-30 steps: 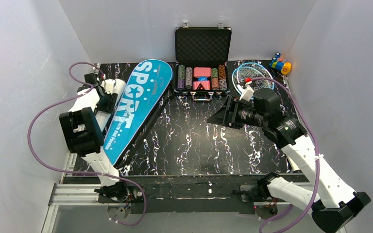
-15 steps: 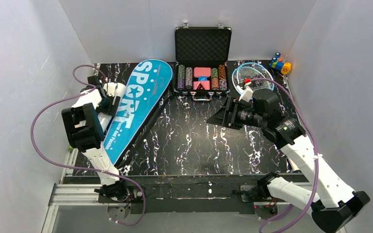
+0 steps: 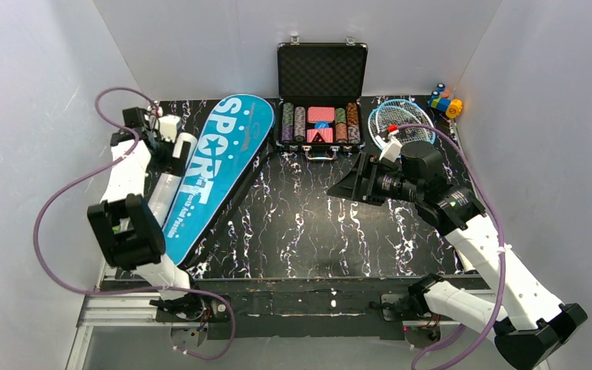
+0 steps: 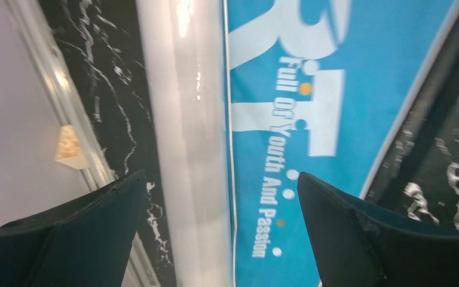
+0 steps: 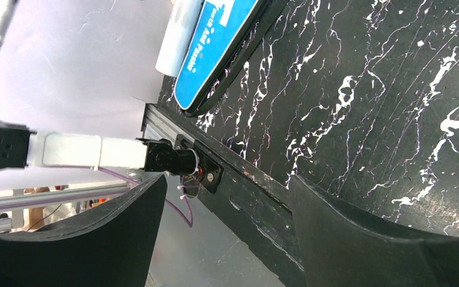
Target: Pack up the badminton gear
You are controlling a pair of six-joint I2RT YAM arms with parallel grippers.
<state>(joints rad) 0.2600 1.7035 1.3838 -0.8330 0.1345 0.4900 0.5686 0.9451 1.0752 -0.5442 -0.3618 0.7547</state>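
My left fingers (image 4: 89,233) hang spread over the white tube (image 4: 188,149), which lies against the blue bag (image 4: 311,72) near the table's (image 3: 301,223) left edge. The wrist view shows it off-centre between them, so closing could catch the bag's rim or roll the glossy tube away. My right fingers (image 5: 358,239), spread and empty, hover mid-table, and only the top view shows the rackets (image 3: 401,116), upper right, well apart from the bag.

Bright, even, diffuse light; pale walls (image 3: 38,77) wash out. Overhead view sharp, shadows faint. Left wrist view smeared by blur; glare streak down white tube (image 4: 188,119). Right wrist view crisp on counter (image 5: 364,89); right claw (image 5: 224,182) dark, soft-edged.
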